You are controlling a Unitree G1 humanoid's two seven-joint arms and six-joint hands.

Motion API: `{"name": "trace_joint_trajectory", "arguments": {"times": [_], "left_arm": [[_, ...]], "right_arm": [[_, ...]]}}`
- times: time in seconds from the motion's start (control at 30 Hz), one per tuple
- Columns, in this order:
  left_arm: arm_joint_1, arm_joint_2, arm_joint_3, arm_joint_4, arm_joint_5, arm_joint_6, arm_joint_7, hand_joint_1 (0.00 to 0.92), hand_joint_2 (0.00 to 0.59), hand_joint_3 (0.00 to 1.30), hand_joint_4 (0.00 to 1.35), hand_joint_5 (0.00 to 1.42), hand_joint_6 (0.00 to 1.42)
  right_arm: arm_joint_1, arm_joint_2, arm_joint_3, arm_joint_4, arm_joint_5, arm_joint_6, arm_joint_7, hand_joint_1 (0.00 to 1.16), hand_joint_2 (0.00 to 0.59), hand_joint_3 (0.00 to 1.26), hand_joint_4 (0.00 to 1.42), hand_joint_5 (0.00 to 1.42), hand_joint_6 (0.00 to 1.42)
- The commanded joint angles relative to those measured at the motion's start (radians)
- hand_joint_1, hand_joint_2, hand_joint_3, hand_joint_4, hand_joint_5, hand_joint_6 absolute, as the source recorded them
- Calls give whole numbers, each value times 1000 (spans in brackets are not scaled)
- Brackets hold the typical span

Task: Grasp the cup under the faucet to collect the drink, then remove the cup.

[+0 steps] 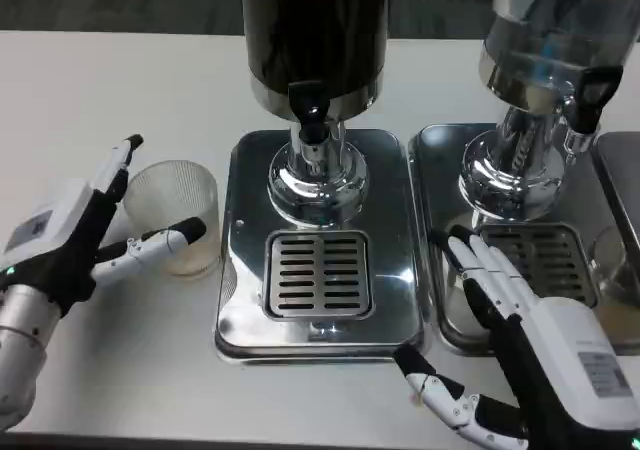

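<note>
One clear ribbed cup (176, 213), upright, beside left hand (62, 238).

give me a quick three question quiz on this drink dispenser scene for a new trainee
1. True or false: the cup stands on the drip grate under the faucet.
2. Which robot hand is at the cup: A left, B right?
3. Fill in: the right robot hand holds ____.

Key: 1 false, it stands on the table left of the tray. 2 A, the left robot hand. 3 nothing.
</note>
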Motion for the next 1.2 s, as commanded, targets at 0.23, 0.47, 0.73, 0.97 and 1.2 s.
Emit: {"name": "trace_joint_trajectory", "arguments": {"times": [0.23,0.47,0.73,0.97,1.2], "left_arm": [[12,-12,-59,16,49,15,13,55,19,0,0,86,349],[13,-20,-68,17,60,1,58,134,37,0,0,180,437],[19,-26,-66,21,63,-37,123,195,57,0,6,351,693],[38,-36,-23,24,27,-113,164,229,80,138,222,561,943],[46,-46,12,25,17,-130,172,222,90,261,317,645,995]], "right_arm": [[-3,-2,-10,-14,7,-2,7,394,288,76,32,50,251],[-3,-2,-16,-14,10,-5,7,397,290,76,36,50,251],[-6,2,-15,-11,10,-6,8,404,295,76,41,50,251],[-9,6,-13,-10,11,-6,9,407,296,78,42,50,255],[-9,4,-18,-13,14,-6,11,408,296,84,44,50,262]]}}
